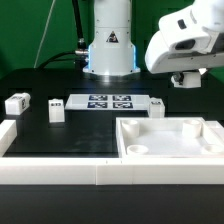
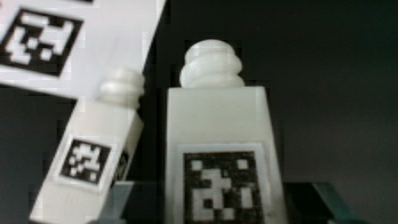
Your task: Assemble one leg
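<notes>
White plastic, exterior view: a small tagged block-like leg (image 1: 57,110) lies loose on the black table (image 1: 40,85), near the thin flat white marker board (image 1: 105,102)
Tray-like piece (image 1: 170,140): large, white and square, rim up, probably waiting for legs
Gripper (image 1: 186,80): white, two-fingered, hangs above the table behind the tray-like piece; gap hidden
Wrist view, leg (image 2: 222,130): stands between the dark fingers (image 2: 128,205), ribbed tip pointing away, not yet positioned for fitting
Grip: gripper (image 2: 222,205) holds the leg
Neighbour: a second leg (image 2: 98,140) just beside; marker board (image 2: 71,40) beyond

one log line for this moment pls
gripper: closed on leg, above table | leg: grasped
</notes>
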Motion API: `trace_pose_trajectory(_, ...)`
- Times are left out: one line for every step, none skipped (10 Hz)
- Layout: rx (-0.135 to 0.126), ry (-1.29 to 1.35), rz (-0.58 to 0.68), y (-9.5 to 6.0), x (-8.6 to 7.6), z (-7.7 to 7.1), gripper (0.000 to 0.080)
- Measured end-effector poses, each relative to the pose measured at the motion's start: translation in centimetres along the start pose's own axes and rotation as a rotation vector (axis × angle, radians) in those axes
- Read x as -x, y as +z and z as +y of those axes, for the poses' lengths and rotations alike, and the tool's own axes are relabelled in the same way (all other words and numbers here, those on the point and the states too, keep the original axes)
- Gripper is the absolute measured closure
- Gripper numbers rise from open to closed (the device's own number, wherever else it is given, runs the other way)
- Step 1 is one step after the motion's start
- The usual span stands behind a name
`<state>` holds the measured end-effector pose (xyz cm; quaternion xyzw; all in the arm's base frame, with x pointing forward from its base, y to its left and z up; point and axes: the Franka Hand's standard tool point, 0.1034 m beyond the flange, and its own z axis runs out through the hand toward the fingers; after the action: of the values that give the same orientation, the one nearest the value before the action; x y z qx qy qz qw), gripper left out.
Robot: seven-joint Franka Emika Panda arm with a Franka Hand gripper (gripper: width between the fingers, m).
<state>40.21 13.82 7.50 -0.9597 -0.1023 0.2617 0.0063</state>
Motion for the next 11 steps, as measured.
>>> trace_pose_trajectory(-0.002,-0.040,0.077,-0.4,-0.6,0.7,0.0511)
trace_pose_trajectory(-0.011,-0.065,0.121,-1.3,-1.2,1.4,0.0511)
trace_pose_trajectory(-0.011,-0.082,0.203,-3.0,-2.2,2.1,0.0511)
trace_pose_trajectory(-0.007,-0.105,0.289,-5.3,-2.9,3.0,0.0511)
trace_pose_trajectory(0.004,-0.120,0.362,-6.9,-3.4,3.7,0.0511)
trace_pose_trajectory(0.014,-0.118,0.445,-7.1,-4.0,3.8,0.0511)
trace_pose_trajectory(0.022,-0.116,0.547,-7.0,-4.2,4.1,0.0511)
trace_pose_trajectory(0.032,-0.114,0.629,-7.0,-4.2,4.4,0.0511)
trace_pose_trajectory(0.040,-0.113,0.689,-7.0,-4.3,4.6,0.0511)
trace_pose_trajectory(0.064,-0.126,0.800,-7.6,-4.7,5.2,0.0511)
trace_pose_trajectory(0.088,-0.136,0.868,-8.2,-5.2,6.2,0.0511)
